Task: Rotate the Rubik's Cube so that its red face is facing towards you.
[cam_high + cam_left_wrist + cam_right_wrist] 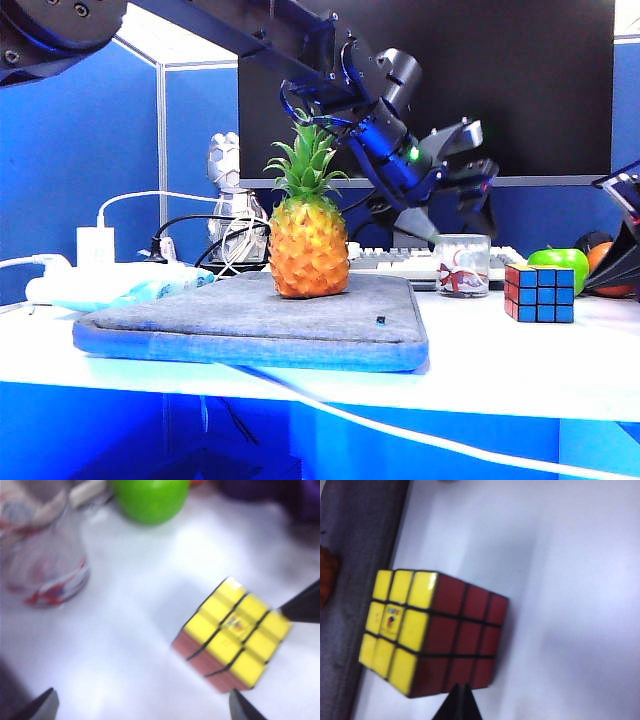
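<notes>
The Rubik's Cube stands on the white table at the right, with its blue side to the exterior camera and its red face turned right. In the right wrist view the cube shows a yellow side and the red face. My right gripper is shut on nothing, its tip right at the red face's edge. It enters at the far right. My left gripper hangs open above the glass. In its wrist view the cube lies ahead of the open left gripper.
A pineapple stands on a grey pad. A glass and a green apple sit just behind the cube, with a keyboard further back. A white cable hangs over the table's front edge.
</notes>
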Robot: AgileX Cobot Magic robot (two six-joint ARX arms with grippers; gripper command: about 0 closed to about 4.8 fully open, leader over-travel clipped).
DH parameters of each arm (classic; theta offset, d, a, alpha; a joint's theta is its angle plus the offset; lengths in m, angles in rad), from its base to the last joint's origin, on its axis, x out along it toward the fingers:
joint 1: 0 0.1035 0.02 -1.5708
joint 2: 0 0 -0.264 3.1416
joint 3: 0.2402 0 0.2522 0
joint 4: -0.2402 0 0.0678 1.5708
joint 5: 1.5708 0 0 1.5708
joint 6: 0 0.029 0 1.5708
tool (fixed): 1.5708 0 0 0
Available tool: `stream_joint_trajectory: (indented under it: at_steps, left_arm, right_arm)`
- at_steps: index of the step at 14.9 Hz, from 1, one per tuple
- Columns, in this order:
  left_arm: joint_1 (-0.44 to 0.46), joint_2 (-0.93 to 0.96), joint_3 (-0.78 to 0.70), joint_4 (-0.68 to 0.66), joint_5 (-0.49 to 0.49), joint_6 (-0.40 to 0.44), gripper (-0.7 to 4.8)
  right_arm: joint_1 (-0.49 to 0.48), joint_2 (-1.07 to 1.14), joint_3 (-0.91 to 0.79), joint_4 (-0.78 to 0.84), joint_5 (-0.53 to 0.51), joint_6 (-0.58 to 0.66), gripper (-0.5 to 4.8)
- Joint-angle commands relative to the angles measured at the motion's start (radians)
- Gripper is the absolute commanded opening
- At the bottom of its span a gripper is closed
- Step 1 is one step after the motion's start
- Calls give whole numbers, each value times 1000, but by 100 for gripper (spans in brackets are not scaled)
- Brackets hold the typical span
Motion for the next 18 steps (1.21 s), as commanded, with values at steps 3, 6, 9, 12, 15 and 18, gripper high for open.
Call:
stream_joint_trajectory:
  at_steps: [3, 6, 9, 12, 15, 18]
  left_arm:
    - [-4, 31, 5, 73, -23, -2, 479]
    - [-6, 93, 5, 80, -27, -19, 479]
    - [-14, 108, 5, 174, -37, -33, 479]
    - [-17, 113, 5, 283, -14, -88, 473]
    - [-19, 151, 5, 344, 98, -124, 456]
    - [-28, 154, 18, 338, 83, -93, 457]
  right_arm:
    - [30, -3, 5, 16, -6, 0, -5]
    - [33, -3, 5, 29, -7, 18, -5]
    - [39, -3, 5, 31, -36, 21, -5]
    - [69, -3, 5, 29, -43, 31, -5]
    - [126, -3, 5, 34, -59, 43, -5]
    - [164, -6, 30, 28, -60, 51, -5]
